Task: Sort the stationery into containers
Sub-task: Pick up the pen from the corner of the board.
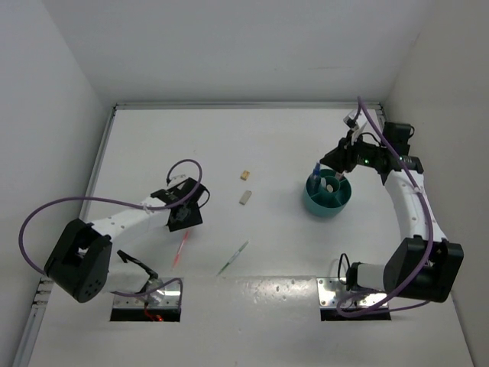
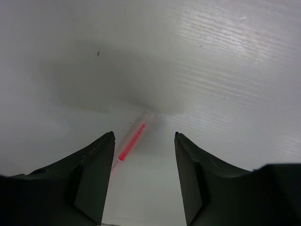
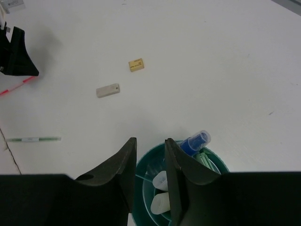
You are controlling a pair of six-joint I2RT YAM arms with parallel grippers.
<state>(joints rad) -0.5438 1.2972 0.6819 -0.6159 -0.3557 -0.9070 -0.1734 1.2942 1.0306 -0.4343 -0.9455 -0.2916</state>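
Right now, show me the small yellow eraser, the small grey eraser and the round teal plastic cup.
small yellow eraser [image 3: 136, 65], right wrist view, middle of its top face.
small grey eraser [image 3: 107, 90], right wrist view, middle of its top face.
round teal plastic cup [image 1: 327, 212], top external view, near outer wall.
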